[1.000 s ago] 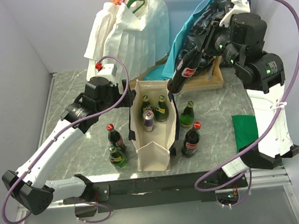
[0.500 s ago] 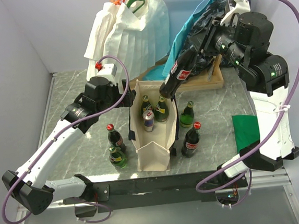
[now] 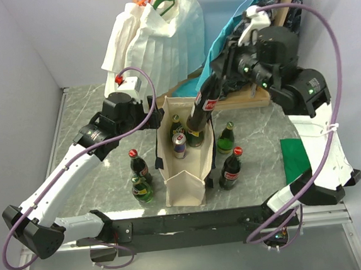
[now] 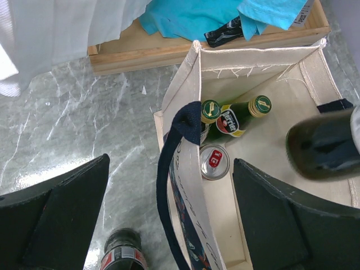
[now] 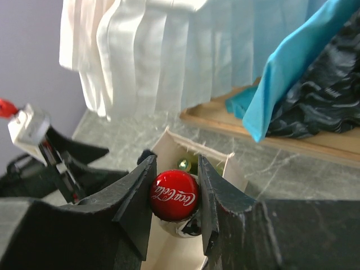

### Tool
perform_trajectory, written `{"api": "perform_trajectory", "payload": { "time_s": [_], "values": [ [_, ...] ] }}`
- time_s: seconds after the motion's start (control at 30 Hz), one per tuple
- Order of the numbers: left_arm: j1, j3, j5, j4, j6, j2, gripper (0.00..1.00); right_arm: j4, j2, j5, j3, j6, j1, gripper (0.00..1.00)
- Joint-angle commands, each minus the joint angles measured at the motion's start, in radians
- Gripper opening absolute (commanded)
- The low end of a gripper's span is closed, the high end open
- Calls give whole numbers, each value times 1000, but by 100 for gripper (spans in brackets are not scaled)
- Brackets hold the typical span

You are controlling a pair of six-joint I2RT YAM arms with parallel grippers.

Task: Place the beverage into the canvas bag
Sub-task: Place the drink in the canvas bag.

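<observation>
The cream canvas bag (image 3: 184,172) with navy handles stands open mid-table. It holds two green bottles (image 4: 236,115) and a can (image 4: 214,161). My right gripper (image 3: 218,75) is shut on the red cap (image 5: 173,195) of a dark Coca-Cola bottle (image 3: 203,104). The bottle hangs tilted, its base over the bag's far right mouth (image 4: 323,146). My left gripper (image 4: 171,225) is open and is held up beside the bag's left wall (image 4: 188,84) and navy handle, both fingers outside; it also shows in the top view (image 3: 157,121).
Outside the bag stand a cola bottle (image 3: 139,166) and a green bottle (image 3: 141,190) on the left, a green bottle (image 3: 225,137) and a cola bottle (image 3: 231,168) on the right. A green cloth (image 3: 295,156) lies right. A wooden tray (image 3: 247,97) of clothes and a white pleated garment (image 3: 153,42) stand behind.
My right arm has swung left and down with the cola bottle, from over the wooden tray to above the bag's mouth. The left arm has not moved.
</observation>
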Motion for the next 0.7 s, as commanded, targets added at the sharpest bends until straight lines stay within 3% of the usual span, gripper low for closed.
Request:
{"api": "perform_trajectory", "payload": {
  "time_s": [0.0,0.47,0.67],
  "values": [
    [3,-16,0,30,6,-3,96,233,-83,122,12,-11,56,0],
    [3,-21,5,38,16,2,96,284,-142,367,-206,-57,189,0],
    [3,5,0,49,41,5,96,311,-140,398,-238,-74,209,0]
  ]
}}
